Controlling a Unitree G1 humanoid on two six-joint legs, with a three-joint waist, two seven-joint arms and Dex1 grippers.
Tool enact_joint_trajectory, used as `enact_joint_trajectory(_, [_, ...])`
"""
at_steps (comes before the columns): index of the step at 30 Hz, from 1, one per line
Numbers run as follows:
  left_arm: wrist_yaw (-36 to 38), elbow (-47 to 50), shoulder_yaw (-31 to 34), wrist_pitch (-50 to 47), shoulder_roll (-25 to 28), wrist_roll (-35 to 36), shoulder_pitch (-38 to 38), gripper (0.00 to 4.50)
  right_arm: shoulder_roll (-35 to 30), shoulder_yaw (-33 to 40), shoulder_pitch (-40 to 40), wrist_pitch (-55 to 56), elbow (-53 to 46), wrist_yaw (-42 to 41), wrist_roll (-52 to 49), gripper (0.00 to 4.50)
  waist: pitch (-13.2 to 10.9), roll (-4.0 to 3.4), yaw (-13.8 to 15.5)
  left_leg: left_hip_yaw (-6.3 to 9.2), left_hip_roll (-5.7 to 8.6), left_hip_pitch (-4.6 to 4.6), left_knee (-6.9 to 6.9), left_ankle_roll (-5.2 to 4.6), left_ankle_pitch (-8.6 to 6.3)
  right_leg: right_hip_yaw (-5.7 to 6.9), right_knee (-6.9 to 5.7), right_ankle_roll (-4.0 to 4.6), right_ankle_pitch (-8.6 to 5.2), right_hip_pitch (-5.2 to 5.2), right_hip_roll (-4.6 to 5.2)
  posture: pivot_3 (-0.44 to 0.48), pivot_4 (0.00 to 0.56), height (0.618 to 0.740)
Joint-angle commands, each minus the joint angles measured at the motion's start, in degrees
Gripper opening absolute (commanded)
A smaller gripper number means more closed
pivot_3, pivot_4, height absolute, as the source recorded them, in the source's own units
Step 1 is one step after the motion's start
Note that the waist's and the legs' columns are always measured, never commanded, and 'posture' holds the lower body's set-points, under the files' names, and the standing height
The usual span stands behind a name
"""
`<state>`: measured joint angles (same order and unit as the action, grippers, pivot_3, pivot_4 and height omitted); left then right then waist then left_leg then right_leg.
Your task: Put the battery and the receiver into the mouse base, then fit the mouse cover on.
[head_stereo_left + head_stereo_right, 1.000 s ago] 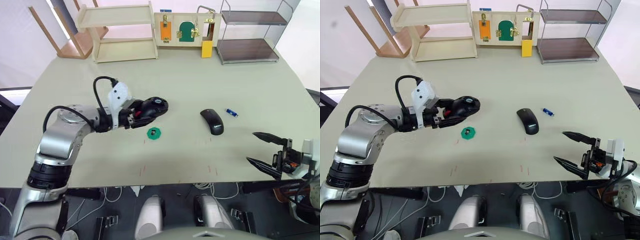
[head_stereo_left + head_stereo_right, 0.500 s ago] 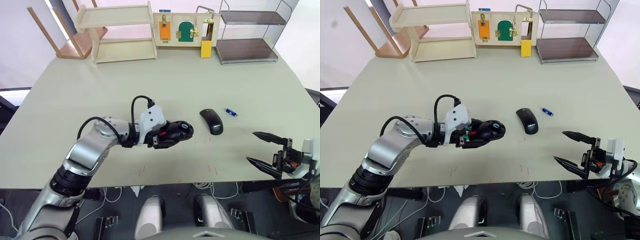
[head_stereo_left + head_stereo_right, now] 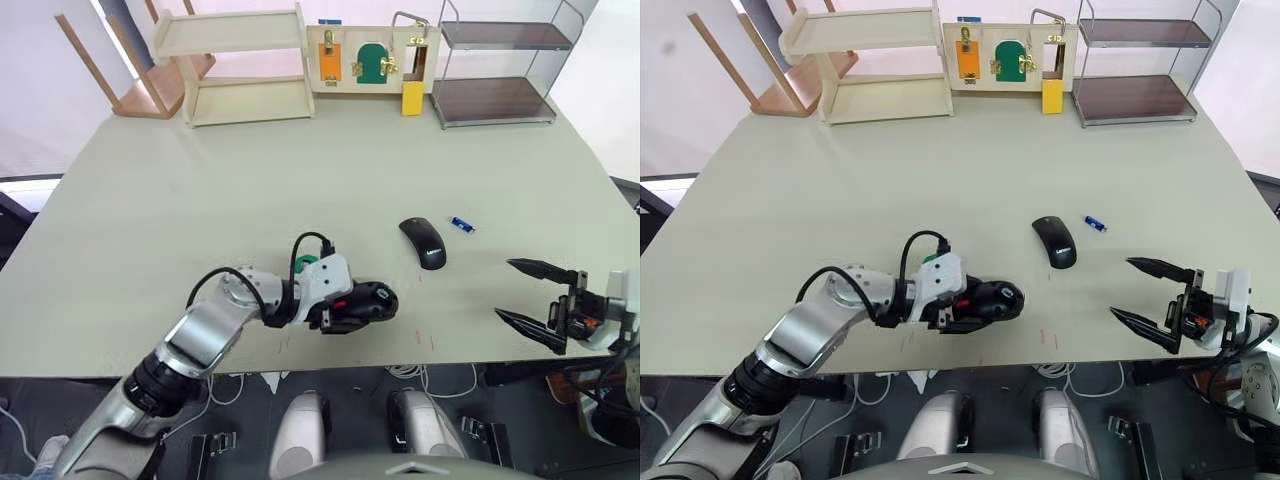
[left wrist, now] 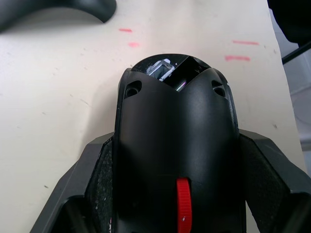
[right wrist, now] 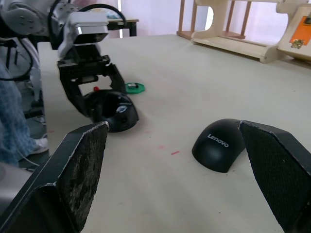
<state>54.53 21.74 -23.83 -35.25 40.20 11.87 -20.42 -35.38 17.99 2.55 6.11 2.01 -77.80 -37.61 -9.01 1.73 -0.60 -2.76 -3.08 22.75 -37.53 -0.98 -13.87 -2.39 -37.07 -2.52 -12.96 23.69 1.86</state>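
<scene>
My left gripper is shut on the black mouse base, holding it low at the table's front centre. In the left wrist view the mouse base sits between both fingers, its red scroll wheel toward the wrist and an open slot at its far end. The glossy black mouse cover lies to the right and farther back. The small blue battery rests just right of the cover. My right gripper hangs open and empty above the table's front right part, facing the cover. The receiver is hidden.
A green octagonal disc lies just behind my left wrist. At the table's back stand a wooden shelf, a latch board and a wire rack. Red marks dot the front. A person's leg stands beside the table.
My left arm has carried the mouse base from the table's left middle, over the green disc, down to the front centre. The right gripper has barely shifted and stays open.
</scene>
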Motion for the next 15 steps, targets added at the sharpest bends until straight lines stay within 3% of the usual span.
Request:
enact_joint_trajectory(1, [0.44, 0.62, -0.49, 2.05, -0.34, -0.89, -0.07, 2.95, -0.72, 1.46, -1.75, -0.95, -0.91, 4.29, 1.25, 4.5, 0.0, 0.0, 0.0, 0.0, 0.0, 0.0, -0.01, 0.0, 0.0, 0.0, 0.0, 0.01, -0.01, 0.0, 0.0, 0.0, 0.15, 0.74])
enact_joint_trajectory(9, [2.26, -2.05, -1.36, 4.1, -1.48, -2.25, -0.71, 2.95, -1.37, 0.49, -7.72, -10.75, -0.01, 19.09, 5.21, 4.5, 0.0, -0.01, 0.01, 0.01, 0.0, 0.02, -0.04, 0.0, 0.0, 0.0, -0.02, 0.02, 0.0, 0.0, -0.01, 0.0, 0.15, 0.74])
enact_joint_trajectory(15, [3.57, -2.77, -1.51, 3.73, -1.94, -2.63, -0.79, 2.95, -0.51, -2.75, -16.57, -17.26, 3.54, 31.4, 12.36, 4.5, -0.01, -0.04, -0.16, -0.02, 0.02, 0.01, -0.04, 0.0, 0.0, -0.05, -0.02, 0.02, 0.0, 0.01, 0.0, 0.0, 0.15, 0.74])
